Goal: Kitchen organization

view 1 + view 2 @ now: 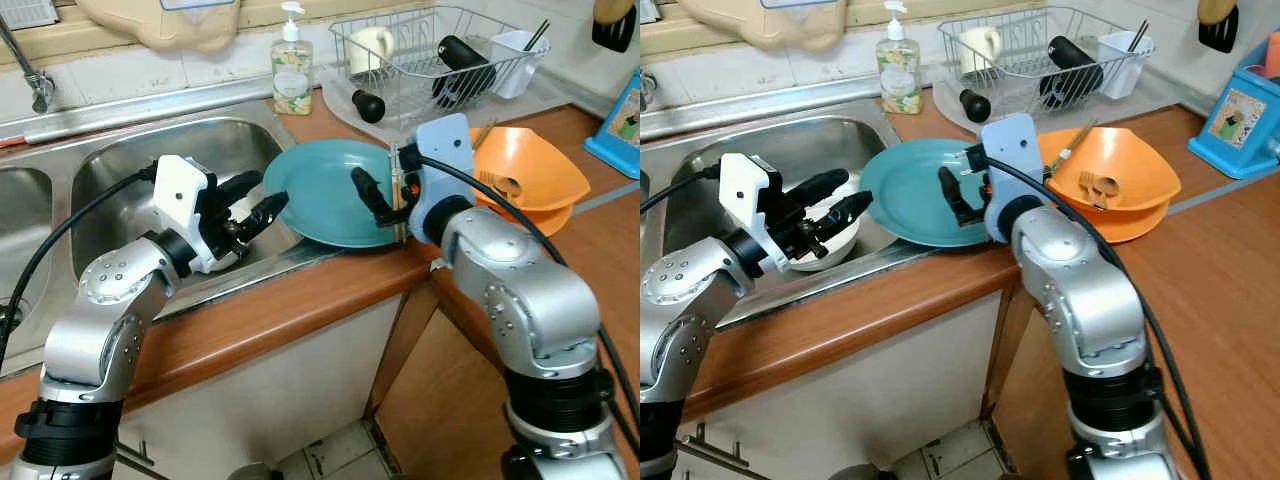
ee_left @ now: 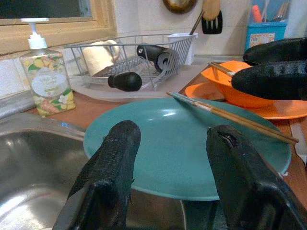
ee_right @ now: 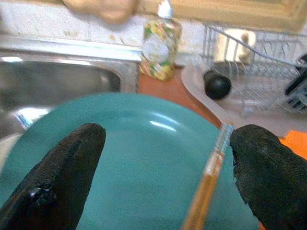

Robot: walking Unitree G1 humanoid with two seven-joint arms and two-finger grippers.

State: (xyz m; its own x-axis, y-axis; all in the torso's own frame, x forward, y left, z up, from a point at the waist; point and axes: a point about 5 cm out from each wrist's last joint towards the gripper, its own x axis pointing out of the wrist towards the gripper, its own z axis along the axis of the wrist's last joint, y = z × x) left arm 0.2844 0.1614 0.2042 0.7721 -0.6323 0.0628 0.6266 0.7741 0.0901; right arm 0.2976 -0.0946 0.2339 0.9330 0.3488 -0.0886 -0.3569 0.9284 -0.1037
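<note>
A teal plate [image 1: 320, 185] rests tilted on the sink's rim where it meets the wooden counter [image 1: 300, 300]. A pair of chopsticks [image 2: 230, 115] lies across the plate's right side. My right gripper [image 3: 165, 160] is open just above the plate, its fingers straddling the chopsticks, which sit close to one finger [image 3: 268, 172]. Over the sink, my left gripper [image 1: 268, 190] is open and points at the plate's left edge, a little short of it. A white bowl [image 1: 830, 240] sits in the sink under the left gripper.
Two stacked orange bowls [image 1: 535, 170] holding wooden cutlery stand right of the plate. Behind are a wire dish rack [image 1: 430, 60] with a mug and black items, a soap bottle [image 1: 291, 65] and a black knob-like object [image 1: 368, 105]. A blue box [image 1: 620, 120] stands far right.
</note>
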